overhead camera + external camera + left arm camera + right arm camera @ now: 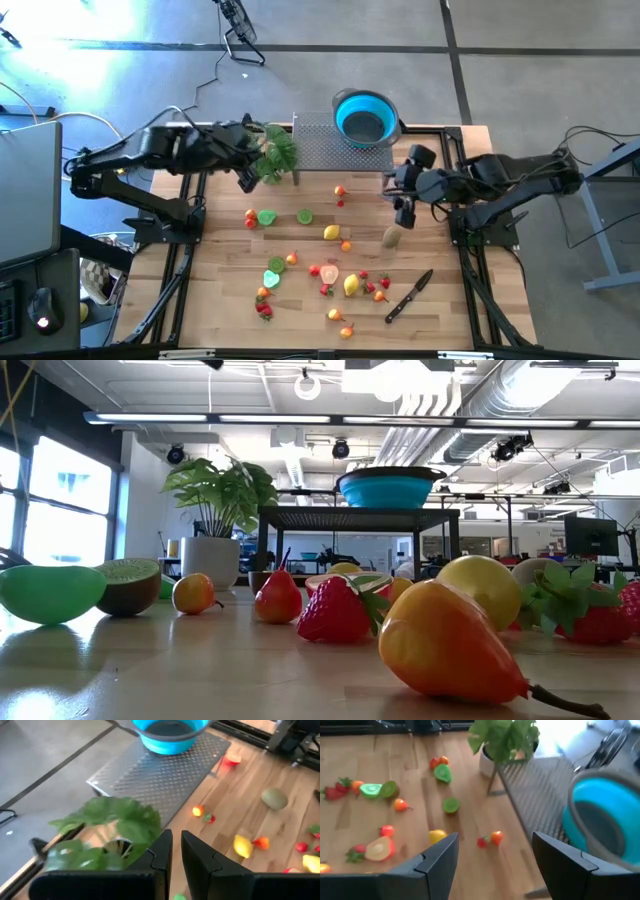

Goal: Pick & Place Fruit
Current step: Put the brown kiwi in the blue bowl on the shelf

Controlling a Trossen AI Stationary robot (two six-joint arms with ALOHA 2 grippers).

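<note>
- Fruit (318, 262): small toy pieces scattered loose across the wooden tabletop.
- Lemon (331, 233) near centre.
- Brown kiwi (392, 236) lies apart, toward the right.

Wooden desk (220, 290), light planks — toy fruit (331, 233) scattered across middle and front. Black-handled knife (409, 296) near front right. Perforated metal stand (325, 152) at back edge, leafy plant (275, 152) just beside it.

Bright overhead daylight, window glare, blurred wrist views, soft shadows.
</note>
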